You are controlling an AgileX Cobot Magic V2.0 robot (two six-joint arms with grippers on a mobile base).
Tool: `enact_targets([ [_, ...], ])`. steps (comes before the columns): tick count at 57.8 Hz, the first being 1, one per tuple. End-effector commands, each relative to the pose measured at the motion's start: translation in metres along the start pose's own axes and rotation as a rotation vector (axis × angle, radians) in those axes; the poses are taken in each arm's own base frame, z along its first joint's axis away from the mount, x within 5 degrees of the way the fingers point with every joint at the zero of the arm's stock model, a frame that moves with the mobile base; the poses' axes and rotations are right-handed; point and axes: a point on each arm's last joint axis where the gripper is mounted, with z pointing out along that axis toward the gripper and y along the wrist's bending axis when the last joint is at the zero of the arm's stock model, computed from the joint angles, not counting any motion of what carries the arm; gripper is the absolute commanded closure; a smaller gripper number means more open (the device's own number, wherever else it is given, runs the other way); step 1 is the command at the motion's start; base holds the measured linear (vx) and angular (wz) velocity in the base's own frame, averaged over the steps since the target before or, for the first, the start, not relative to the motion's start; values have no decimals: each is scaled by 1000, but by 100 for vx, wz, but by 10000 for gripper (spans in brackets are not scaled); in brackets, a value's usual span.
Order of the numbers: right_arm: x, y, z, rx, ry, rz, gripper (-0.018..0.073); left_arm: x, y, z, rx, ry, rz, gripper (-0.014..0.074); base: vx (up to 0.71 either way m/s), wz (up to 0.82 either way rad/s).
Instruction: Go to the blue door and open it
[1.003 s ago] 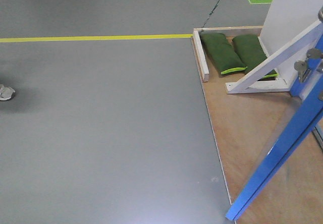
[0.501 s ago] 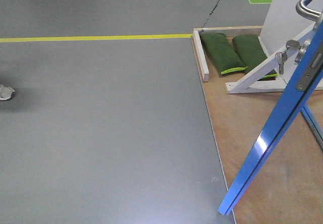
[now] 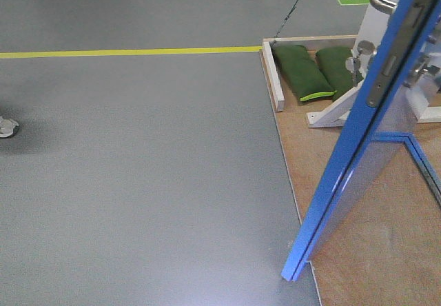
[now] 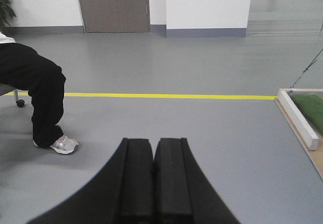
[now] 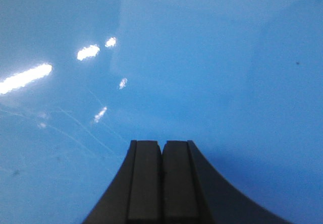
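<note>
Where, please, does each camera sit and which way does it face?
Front-facing: raised, looking down and forward at floor, yellow line, green bags, blue door edge-on; no robot parts.
Left wrist: low, facing along the floor past a seated person's leg; shut left gripper at bottom.
Right wrist: close to the door's glossy face; shut right gripper at bottom.
Shared: front and left wrist, the yellow line; front and right wrist, the door.

blue door (image 5: 212,72) before right claw (image 5: 162,144), open floor (image 3: 151,168) leftward
</note>
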Motion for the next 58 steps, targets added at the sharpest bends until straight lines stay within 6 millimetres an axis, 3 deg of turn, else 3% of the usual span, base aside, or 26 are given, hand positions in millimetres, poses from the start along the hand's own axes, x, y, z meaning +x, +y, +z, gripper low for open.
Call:
enact_targets([
  [1, 38, 4, 6, 4, 205, -25, 548, -17, 0, -4, 4, -120, -10, 524, 0, 0],
  [11, 40, -6, 16, 28, 195, -21, 548, -17, 0, -4, 4, -120, -10, 524, 0, 0],
  [36, 39, -7, 18, 31, 180, -18, 548, -17, 0, -4, 4, -120, -10, 524, 0, 0],
  [58, 40, -21, 35, 54, 164, 119, 548, -17, 0, -4, 4, -120, -10, 524, 0, 0],
])
